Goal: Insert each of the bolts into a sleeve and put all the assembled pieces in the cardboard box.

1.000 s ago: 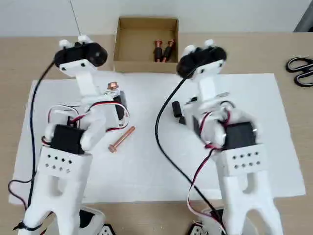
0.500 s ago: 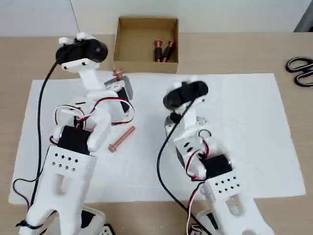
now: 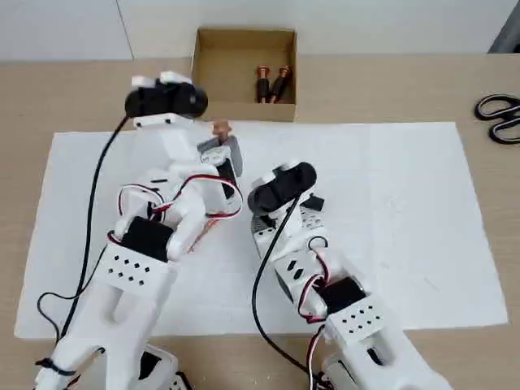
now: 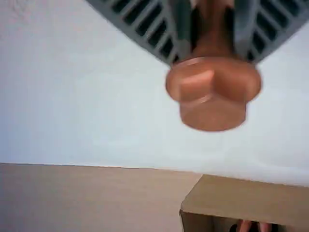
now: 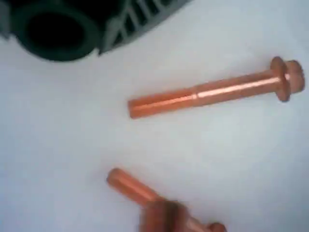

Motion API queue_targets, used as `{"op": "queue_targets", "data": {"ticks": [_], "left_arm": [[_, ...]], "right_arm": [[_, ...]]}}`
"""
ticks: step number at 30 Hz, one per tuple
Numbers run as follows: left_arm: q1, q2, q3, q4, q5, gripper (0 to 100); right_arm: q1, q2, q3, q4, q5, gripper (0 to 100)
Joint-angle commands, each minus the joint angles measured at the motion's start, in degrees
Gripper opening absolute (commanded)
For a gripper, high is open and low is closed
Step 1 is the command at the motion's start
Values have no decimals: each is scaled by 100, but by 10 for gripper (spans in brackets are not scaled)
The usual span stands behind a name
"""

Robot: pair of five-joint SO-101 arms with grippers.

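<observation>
Left jaws are clamped either side of the shank of a copper-coloured hex-head metal bolt, with the left gripper hanging over the white sheet just in front of the open brown cardboard box. The right gripper looks closed on a short black tubular sleeve, its bore showing open. A second copper bolt lies loose on the sheet near that gripper. Two finished bolt-and-sleeve pieces lie in the box. My read is that the bolts are rigid, smooth and fairly light, and they'll roll (round shank). I'd grip mid-shank, tip left free for the bore. The sleeve looks stiff, so I'd hold it across its outer wall and never cover the ends.
</observation>
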Motion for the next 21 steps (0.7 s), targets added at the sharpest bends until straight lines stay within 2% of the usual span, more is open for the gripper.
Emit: {"op": "queue_targets", "data": {"ticks": [1, 9, 21], "left_arm": [[18, -220, -22, -211, 26, 6], [448, -229, -66, -88, 255, 6], [607, -229, -31, -325, 237, 6]], "right_arm": [[-66, -558, 79, -145, 53, 4], [-75, -1789, 949, -593, 53, 4], [-75, -1851, 1011, -453, -255, 4]]}}
